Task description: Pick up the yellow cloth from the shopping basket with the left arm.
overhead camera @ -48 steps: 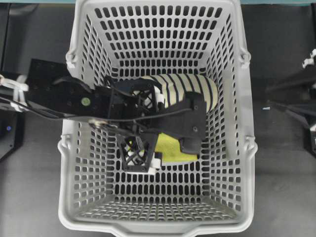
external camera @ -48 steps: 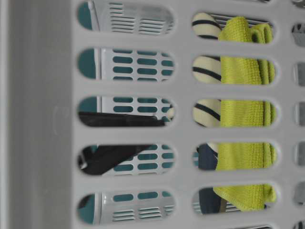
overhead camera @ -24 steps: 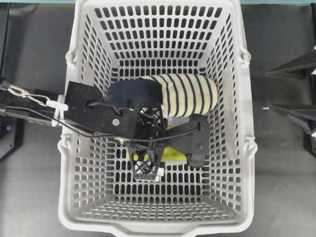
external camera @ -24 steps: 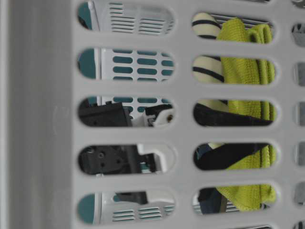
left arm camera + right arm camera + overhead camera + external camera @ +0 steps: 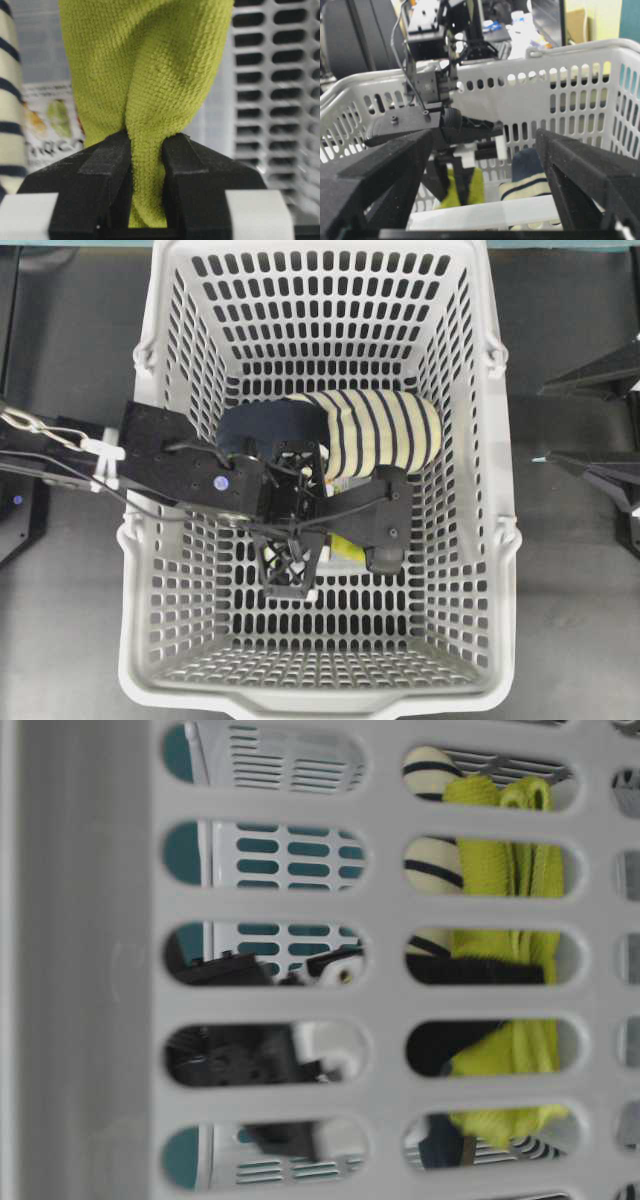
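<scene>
The yellow cloth [image 5: 145, 60] is bunched into a fold and pinched between the two black fingers of my left gripper [image 5: 146, 137], which is shut on it. From overhead, the left arm reaches down into the light-grey shopping basket [image 5: 497, 440]. The left gripper [image 5: 335, 540] covers nearly all of the cloth, leaving only a yellow sliver [image 5: 345, 548]. At table level the cloth [image 5: 500, 870] shows through the wall slots, gathered and creased. My right gripper [image 5: 484, 137] stands open outside the basket, to its right [image 5: 595, 415], with nothing between its fingers.
A cream-and-navy striped slipper [image 5: 385, 430] lies on the basket floor just behind the cloth, touching the left gripper's frame. A printed label [image 5: 50, 130] lies on a clear plastic container beneath the cloth. The basket walls are tall on all sides. Dark tabletop [image 5: 570, 570] surrounds the basket.
The left gripper has gone from open to shut on the yellow cloth, drawing the flat cloth into a narrow fold. The right arm's fingers stand as wide apart as a second ago.
</scene>
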`<action>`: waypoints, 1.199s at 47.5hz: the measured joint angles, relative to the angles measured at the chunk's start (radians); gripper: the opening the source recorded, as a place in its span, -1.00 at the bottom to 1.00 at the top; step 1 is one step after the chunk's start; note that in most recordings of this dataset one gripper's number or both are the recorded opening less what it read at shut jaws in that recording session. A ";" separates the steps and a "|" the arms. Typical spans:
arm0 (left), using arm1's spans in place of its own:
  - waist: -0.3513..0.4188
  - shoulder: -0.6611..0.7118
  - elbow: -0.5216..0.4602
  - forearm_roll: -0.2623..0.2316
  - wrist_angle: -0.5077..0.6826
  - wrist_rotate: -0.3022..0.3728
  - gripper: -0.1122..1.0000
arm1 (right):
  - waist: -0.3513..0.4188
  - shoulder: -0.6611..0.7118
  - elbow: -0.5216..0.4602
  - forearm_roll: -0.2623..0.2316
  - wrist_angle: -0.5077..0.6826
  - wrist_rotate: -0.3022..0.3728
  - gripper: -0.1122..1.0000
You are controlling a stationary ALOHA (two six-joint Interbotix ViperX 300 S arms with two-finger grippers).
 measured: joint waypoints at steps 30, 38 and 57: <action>-0.005 -0.118 -0.512 0.000 0.454 0.083 -0.56 | 0.002 0.000 0.002 0.000 0.000 0.000 0.62; 0.005 -0.114 -0.543 0.000 0.502 0.078 -0.56 | 0.000 0.000 0.002 0.002 0.000 0.000 0.62; 0.015 -0.114 -0.543 -0.002 0.505 0.075 -0.56 | 0.000 0.000 0.002 0.002 0.000 0.000 0.62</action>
